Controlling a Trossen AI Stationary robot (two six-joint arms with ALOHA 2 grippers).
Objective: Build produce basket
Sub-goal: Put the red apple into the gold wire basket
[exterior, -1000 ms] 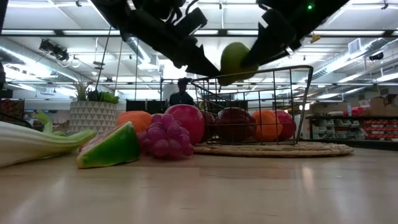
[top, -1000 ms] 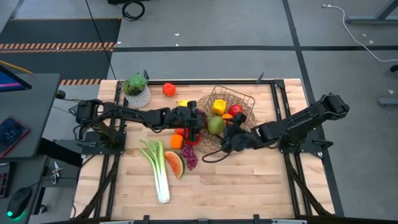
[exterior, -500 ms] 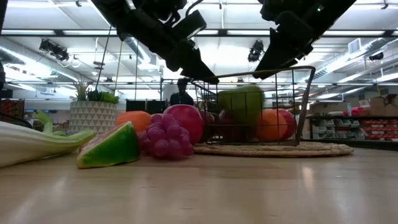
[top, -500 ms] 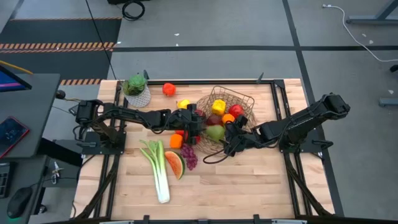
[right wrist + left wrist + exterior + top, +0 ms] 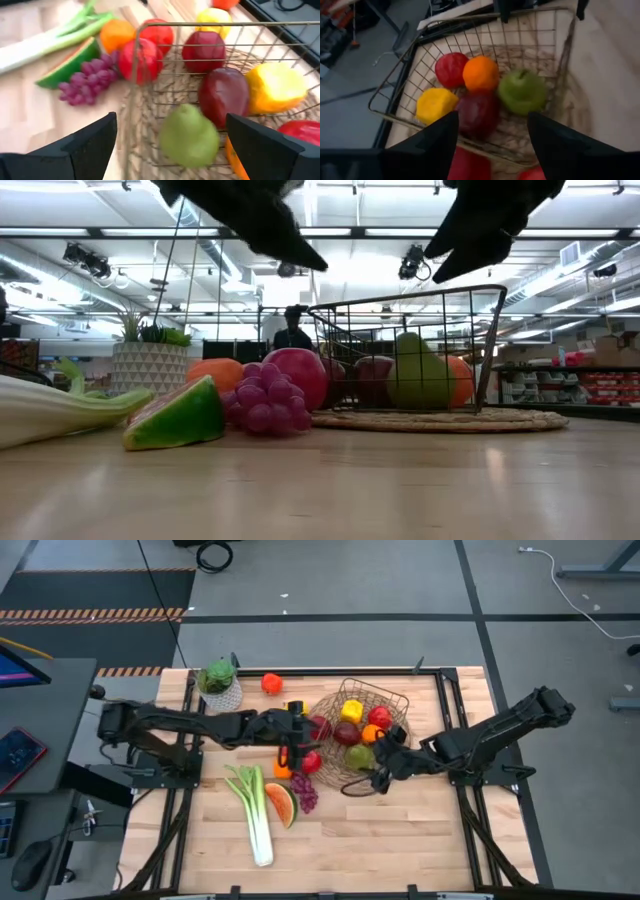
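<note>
The brown wire basket [image 5: 362, 723] stands on a round woven mat [image 5: 440, 420] at the table's middle. In it lie a green pear [image 5: 360, 755], dark red and red apples, an orange and a yellow fruit [image 5: 435, 103]. My left gripper [image 5: 292, 743] hangs open above the basket's left side. My right gripper [image 5: 385, 764] hangs open above its near right side. Both are clear of the produce. Left of the basket, a red apple [image 5: 311, 762], an orange [image 5: 283, 769], grapes [image 5: 305, 791], a watermelon slice [image 5: 282, 805] and a leek [image 5: 256, 815] lie on the table.
A small white pot with a green plant [image 5: 219, 683] stands at the far left. A red-orange fruit [image 5: 271, 683] and a lemon [image 5: 293, 706] lie near it. Bare wood fills the table's near half and right side.
The green pear, which hung between the two grippers above the basket's near wall, has dropped into the basket and now rests there. Both grippers have risen. My left gripper has drawn back toward the table's left edge, and my right gripper slightly toward the right edge.
</note>
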